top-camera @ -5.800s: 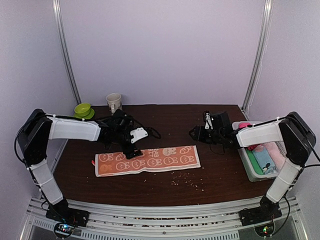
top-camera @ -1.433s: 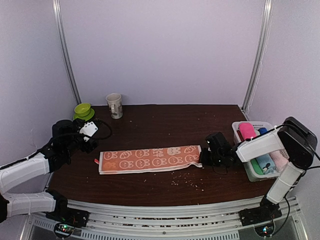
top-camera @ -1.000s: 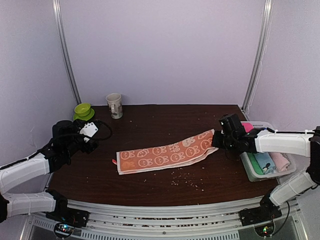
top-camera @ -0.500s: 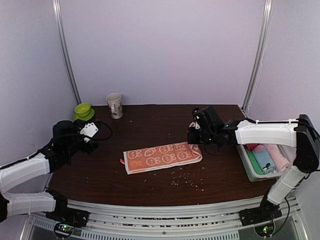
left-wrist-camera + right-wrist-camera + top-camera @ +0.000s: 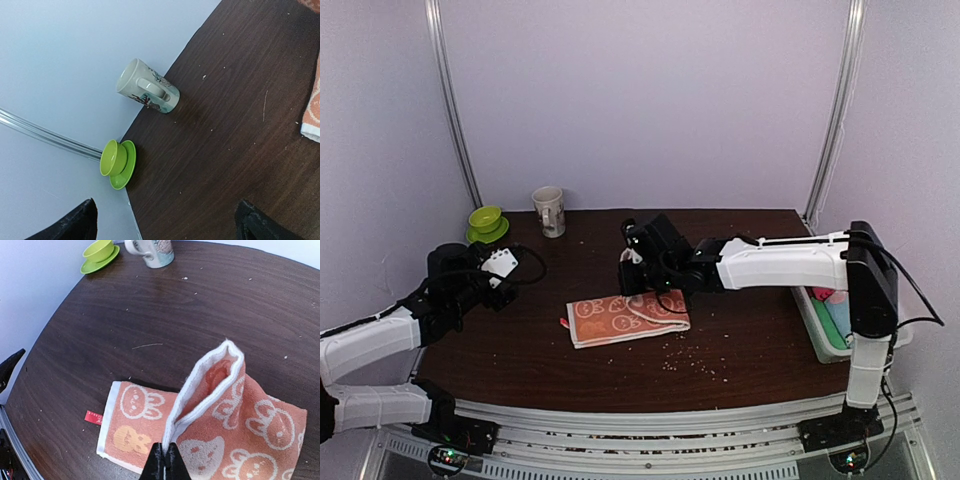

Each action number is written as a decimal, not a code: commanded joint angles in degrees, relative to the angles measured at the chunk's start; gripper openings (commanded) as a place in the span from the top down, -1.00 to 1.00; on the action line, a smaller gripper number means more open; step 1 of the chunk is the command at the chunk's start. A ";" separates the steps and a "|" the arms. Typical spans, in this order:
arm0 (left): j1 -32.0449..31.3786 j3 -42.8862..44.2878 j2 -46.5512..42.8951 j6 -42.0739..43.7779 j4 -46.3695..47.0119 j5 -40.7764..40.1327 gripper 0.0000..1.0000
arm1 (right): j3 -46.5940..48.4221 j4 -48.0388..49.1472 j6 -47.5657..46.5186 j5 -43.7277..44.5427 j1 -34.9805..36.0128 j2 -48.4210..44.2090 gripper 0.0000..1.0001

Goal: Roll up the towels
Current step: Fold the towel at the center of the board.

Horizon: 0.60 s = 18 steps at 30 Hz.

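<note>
The orange-peach towel (image 5: 620, 316) with white bunny faces lies on the dark table. Its right end is lifted and doubled back to the left over the flat part. My right gripper (image 5: 633, 274) is shut on that raised white-edged end. In the right wrist view the black tips (image 5: 164, 460) pinch the towel (image 5: 250, 430) where the fold stands up. My left gripper (image 5: 508, 266) hovers at the table's left side, open and empty (image 5: 167, 222), with a towel corner (image 5: 312, 110) at its view's right edge. A bit of hot pink towel (image 5: 823, 294) shows in the basket, mostly hidden by my right arm.
A pale mug (image 5: 549, 210) and a green bowl on a saucer (image 5: 486, 220) stand at the back left corner. A white basket (image 5: 812, 322) sits at the right edge. Crumbs (image 5: 695, 360) lie in front of the towel. A red tag (image 5: 94, 417) sticks out at the towel's left end.
My right gripper took the towel's right end, pulled it right, then carried it up and left over the towel. The left arm drew back to the left and has held still since.
</note>
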 commanded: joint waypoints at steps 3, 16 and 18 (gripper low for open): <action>0.20 -0.53 0.17 0.36 2.25 0.02 -0.96 | 4.73 -1.06 -1.16 -2.15 2.41 4.99 1.00; 0.19 -0.71 0.54 0.36 2.43 0.05 -0.96 | 10.54 -1.16 -2.34 -3.51 3.20 8.38 1.00; 0.19 -0.63 0.68 0.36 2.43 -0.04 -0.96 | 11.73 -2.40 -2.97 -3.84 3.15 8.85 1.00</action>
